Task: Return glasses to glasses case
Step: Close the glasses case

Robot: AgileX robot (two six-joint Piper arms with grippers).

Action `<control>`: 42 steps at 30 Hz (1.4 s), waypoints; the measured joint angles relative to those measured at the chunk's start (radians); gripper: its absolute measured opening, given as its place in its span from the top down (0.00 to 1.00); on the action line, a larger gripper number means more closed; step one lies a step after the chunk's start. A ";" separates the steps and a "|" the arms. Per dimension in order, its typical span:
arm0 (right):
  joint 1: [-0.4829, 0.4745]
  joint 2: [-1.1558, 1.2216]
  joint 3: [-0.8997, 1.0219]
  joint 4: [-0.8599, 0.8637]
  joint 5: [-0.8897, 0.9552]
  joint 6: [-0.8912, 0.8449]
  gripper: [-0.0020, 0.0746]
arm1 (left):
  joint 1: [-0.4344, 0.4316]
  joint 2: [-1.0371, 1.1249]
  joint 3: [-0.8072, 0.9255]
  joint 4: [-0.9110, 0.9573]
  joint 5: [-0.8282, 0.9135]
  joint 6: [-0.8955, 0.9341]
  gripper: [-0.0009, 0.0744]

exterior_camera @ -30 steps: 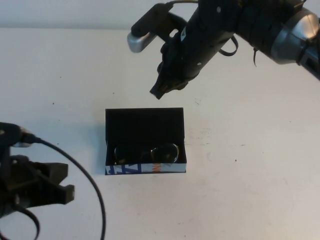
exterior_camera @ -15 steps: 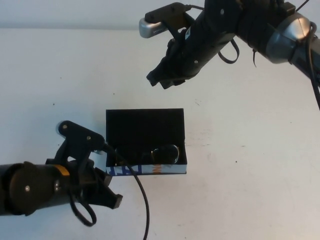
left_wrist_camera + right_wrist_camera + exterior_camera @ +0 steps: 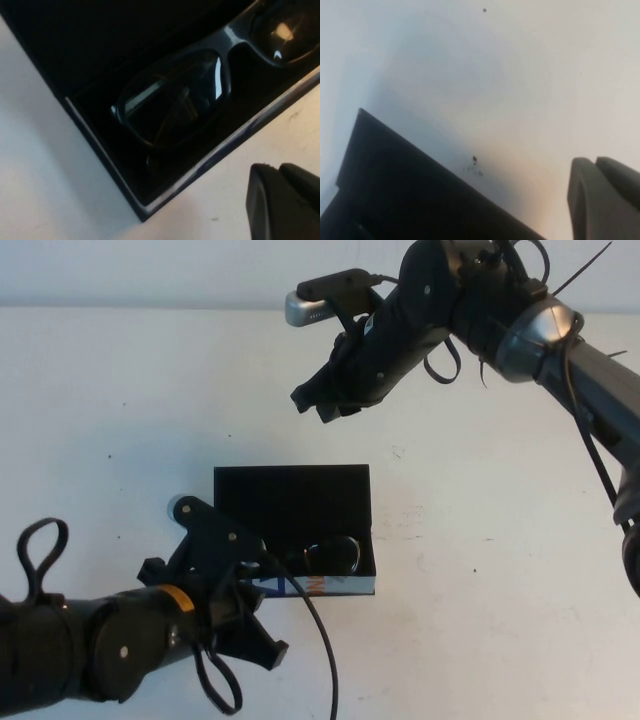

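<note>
With the glasses (image 3: 175,100) in the glasses case (image 3: 290,495), I'll creep my closed left gripper (image 3: 262,652) beside it toward the lid, closed right gripper (image 3: 318,405) moving beyond.

Black glasses case (image 3: 290,502) with a blue, white and orange printed side holds black-framed glasses (image 3: 325,555); table (image 3: 480,570) white.
</note>
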 joint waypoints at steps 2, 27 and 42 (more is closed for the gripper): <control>-0.005 0.015 -0.002 0.005 0.000 0.000 0.99 | -0.016 0.009 -0.002 0.002 -0.026 0.000 0.99; -0.017 0.119 -0.011 0.050 -0.164 0.002 0.99 | -0.018 0.098 -0.009 0.006 -0.151 -0.035 0.99; -0.017 0.188 -0.012 0.081 -0.112 0.002 0.99 | -0.018 0.098 -0.009 0.006 -0.168 -0.039 0.99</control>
